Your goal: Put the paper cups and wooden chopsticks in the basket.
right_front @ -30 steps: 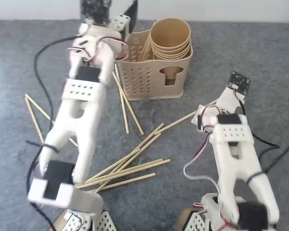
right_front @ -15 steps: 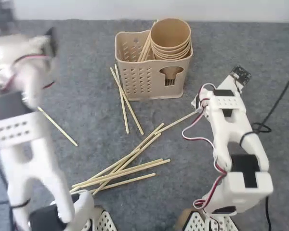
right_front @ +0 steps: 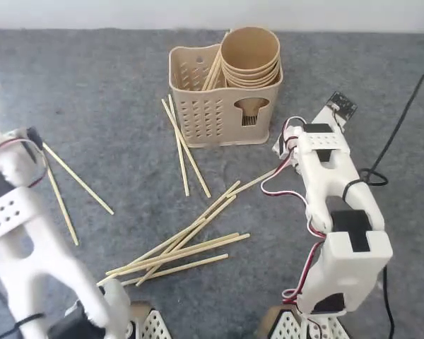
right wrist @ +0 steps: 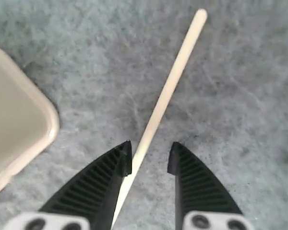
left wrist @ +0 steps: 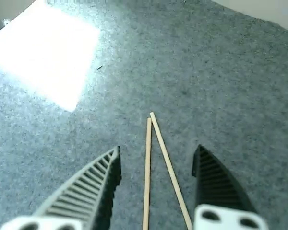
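Pale wooden chopsticks [right_front: 177, 247] lay scattered at centre frame; tan paper cups [right_front: 249, 53] sat stacked in the beige perforated basket [right_front: 212, 113], top centre. Left tool [left wrist: 158, 151] and right tool [right wrist: 151, 146] each straddled sticks, jaws apart. Chopstick pickup was in hand; closing on a stick probably came next.

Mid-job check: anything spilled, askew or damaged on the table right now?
Nothing damaged. The paper cups sit stacked in the upright basket. The only disorder is wooden chopsticks loose on the grey mat: a crossed heap before the basket, two beside it, and two under the left gripper.
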Controlling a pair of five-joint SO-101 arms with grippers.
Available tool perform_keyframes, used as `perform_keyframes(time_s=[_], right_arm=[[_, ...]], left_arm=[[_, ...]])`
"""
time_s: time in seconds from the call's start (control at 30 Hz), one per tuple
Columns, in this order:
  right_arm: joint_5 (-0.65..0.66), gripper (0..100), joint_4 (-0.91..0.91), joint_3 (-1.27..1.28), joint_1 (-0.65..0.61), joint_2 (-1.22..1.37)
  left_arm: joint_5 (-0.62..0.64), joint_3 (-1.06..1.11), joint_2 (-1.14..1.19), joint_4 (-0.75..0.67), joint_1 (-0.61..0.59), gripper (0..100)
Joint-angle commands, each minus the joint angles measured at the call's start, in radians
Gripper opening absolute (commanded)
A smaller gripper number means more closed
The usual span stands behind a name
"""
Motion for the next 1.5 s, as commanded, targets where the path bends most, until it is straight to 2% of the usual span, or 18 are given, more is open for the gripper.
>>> perform_keyframes(time_s=[0.0,0.13,0.23,0.3,0.37,0.53,0.6,0.8,0.9,1.0,1.2,1.47], right_arm=[[-0.011,11.0,0.005,-0.075,-0.002,0.015],[-0.011,9.5,0.012,-0.124,0.025,0.076],[-0.011,3.4,0.015,-0.143,0.051,0.101],[-0.011,4.0,0.015,-0.141,0.062,0.101],[-0.009,0.2,0.015,-0.141,0.064,0.101],[-0.003,0.7,0.018,-0.141,0.071,0.099],[-0.002,0.8,0.07,-0.147,0.093,0.07],[0.06,0.8,0.239,-0.164,0.116,-0.176],[0.071,0.8,0.274,-0.164,0.117,-0.334],[0.086,0.8,0.275,-0.164,0.116,-0.507],[0.193,0.8,0.166,-0.167,0.108,-0.828],[0.356,0.8,-0.133,-0.167,0.016,-0.966]], left_arm=[[-0.009,0.018,-0.061,-0.04,-0.009,23],[-0.011,0.064,-0.077,-0.041,-0.009,23],[-0.011,0.099,-0.086,-0.035,-0.011,23],[-0.011,0.136,-0.097,-0.035,-0.011,23],[-0.011,0.173,-0.112,-0.035,-0.011,23],[-0.011,0.236,-0.163,-0.035,-0.011,23],[-0.025,0.252,-0.186,-0.035,-0.023,23],[-0.057,0.271,-0.267,0.021,-0.075,23],[-0.064,0.272,-0.284,0.094,-0.077,23],[-0.075,0.282,-0.284,0.107,-0.094,23],[-0.072,0.338,-0.284,-0.002,-0.172,23],[-0.072,0.424,-0.284,0.038,-0.166,23]])
